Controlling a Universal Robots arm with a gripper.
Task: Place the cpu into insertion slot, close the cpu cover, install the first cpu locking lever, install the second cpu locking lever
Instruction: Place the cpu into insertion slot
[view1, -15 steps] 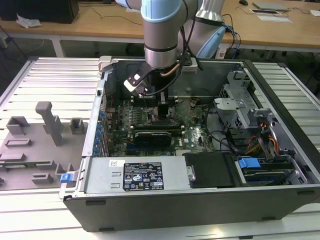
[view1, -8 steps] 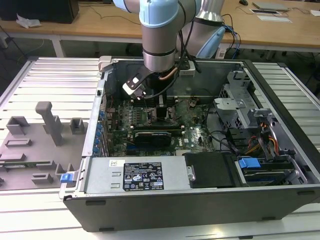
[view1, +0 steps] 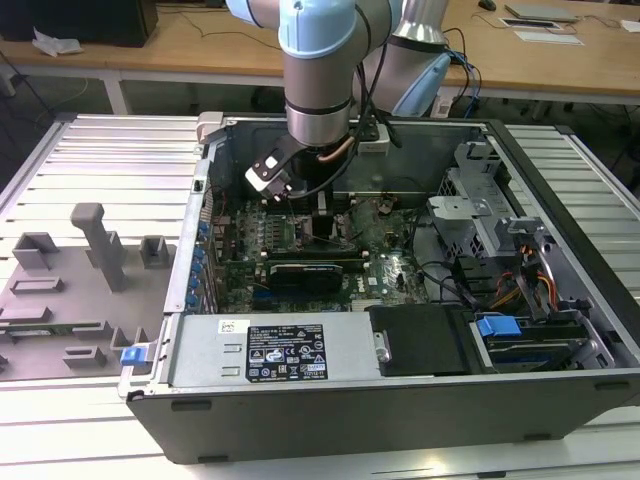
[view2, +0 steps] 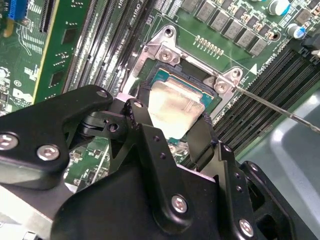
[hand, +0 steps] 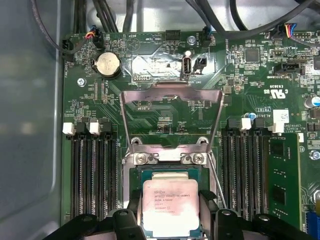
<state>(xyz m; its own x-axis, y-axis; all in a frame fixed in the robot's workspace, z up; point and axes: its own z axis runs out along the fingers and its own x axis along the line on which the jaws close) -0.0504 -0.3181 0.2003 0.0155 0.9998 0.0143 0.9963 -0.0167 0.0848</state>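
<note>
Both wrist views show the gripper (view2: 171, 116) clasping the cpu (view2: 177, 102) by opposite edges as it lies in the insertion slot (view2: 185, 75); the first wrist view adds the cpu cover (hand: 171, 91) raised open; the exterior view shows the arm (view1: 318, 70) inside the computer case (view1: 400, 400)

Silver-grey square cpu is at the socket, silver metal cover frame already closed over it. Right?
No. The pale silver-grey square cpu is at the dark-framed square insertion slot, but the thin silver metal cpu cover frame is open, hinged up away from the socket; the first wrist view shows it.
</note>
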